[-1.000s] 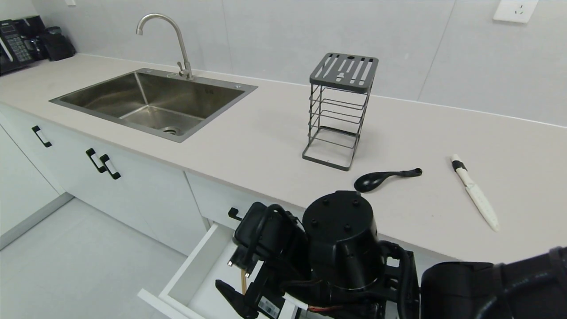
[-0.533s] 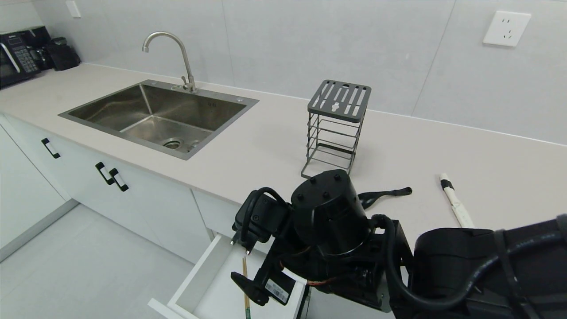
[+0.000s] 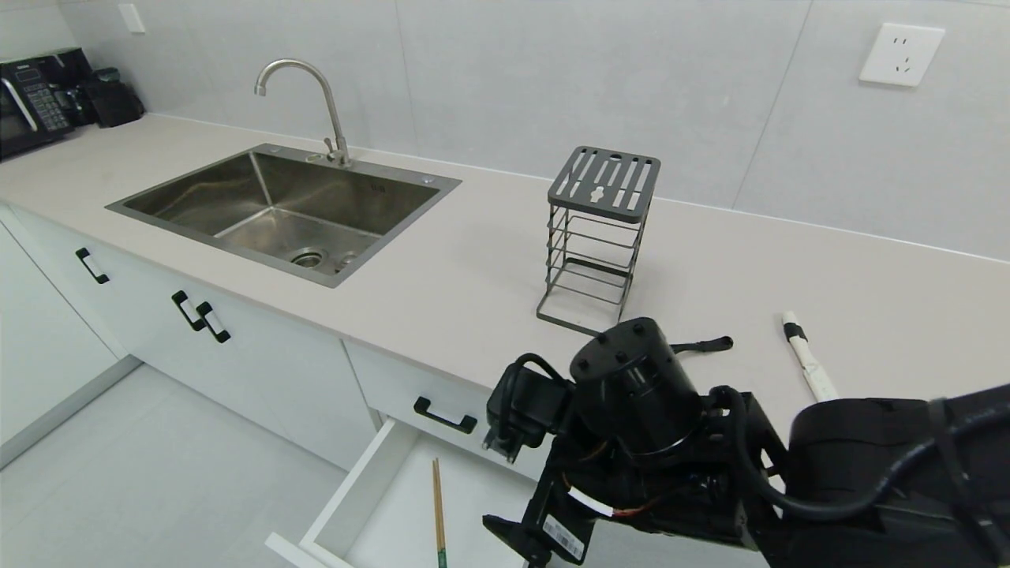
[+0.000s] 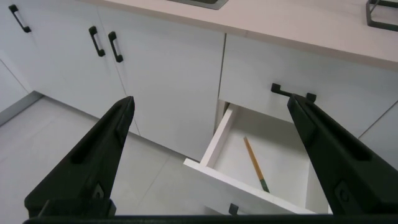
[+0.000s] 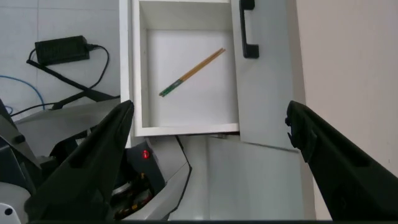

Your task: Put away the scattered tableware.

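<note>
- Head view: the counter (image 3: 442, 268) carries a sink (image 3: 197, 217) with a faucet (image 3: 316, 95) at the left and an upright wire rack (image 3: 600, 237) near the middle.
- A black spoon (image 3: 702, 345) lies on the counter just in front of the rack. Its bowl is hidden behind the right arm (image 3: 639, 386), so only the handle shows.
- A white knife (image 3: 805, 359) lies flat on the counter, to the right of the spoon and apart from it.
- Below the counter edge, a drawer (image 3: 355, 481) stands pulled out under a closed drawer front with a black handle (image 3: 444, 416).
- A pair of wooden chopsticks (image 3: 436, 513) lies flat on the drawer floor, near the drawer's left wall. Their green tips point toward the drawer's front.
- The right arm hangs above the open drawer.
- Right wrist view: the right gripper (image 5: 209, 109) looks down at a slant into the drawer. The fingers are spread wide with nothing between them.
- Left wrist view: the left gripper (image 4: 210, 102) faces the cabinet fronts and the drawer from the floor side. The fingers are spread wide and hold nothing.
- A black power adapter (image 5: 61, 46) with cables lies on the floor beside the drawer.
</note>
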